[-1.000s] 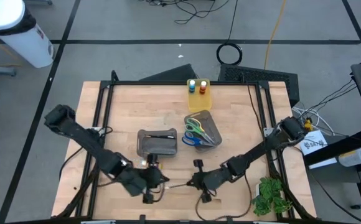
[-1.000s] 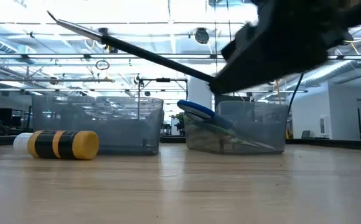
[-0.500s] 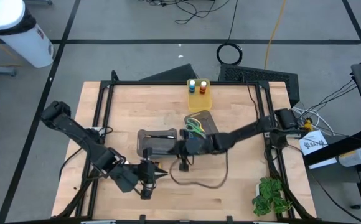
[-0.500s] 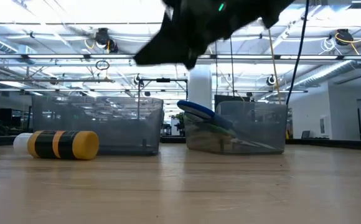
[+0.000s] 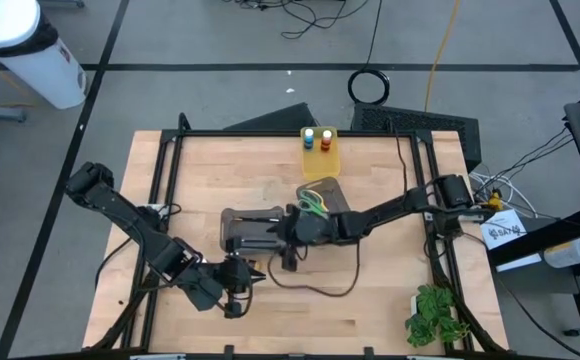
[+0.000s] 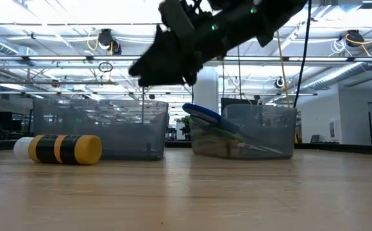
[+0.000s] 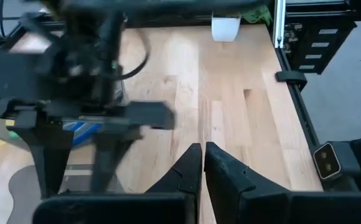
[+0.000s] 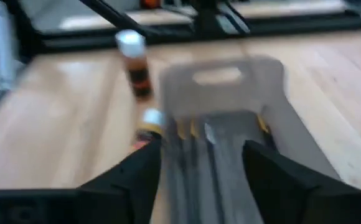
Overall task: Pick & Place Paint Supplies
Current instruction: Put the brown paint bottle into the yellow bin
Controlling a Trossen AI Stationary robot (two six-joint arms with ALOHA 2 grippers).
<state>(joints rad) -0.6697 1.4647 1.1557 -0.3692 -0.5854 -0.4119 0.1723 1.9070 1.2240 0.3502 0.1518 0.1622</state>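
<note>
My right gripper hovers open above the left grey bin, with nothing between its fingers. Thin dark brushes lie along that bin's floor. Two pale-capped pots with orange and black bands are on the table beside the bin; one lies on its side. Scissors lean in the second grey bin. A blue pot and an orange-red pot stand on the yellow bin. My left gripper is shut and empty near the table's front edge.
A leafy green sprig lies at the near right corner. A loop of dark cable sags onto the table below the right arm. The black frame rails run along the table's sides. Bare wood lies right of the bins.
My right gripper has swung from the near edge, close to my left gripper, up and toward the far left, ending above the left grey bin. The thin brush that stuck out of it in the low view no longer shows there. My left gripper has drawn back slightly toward the left.
</note>
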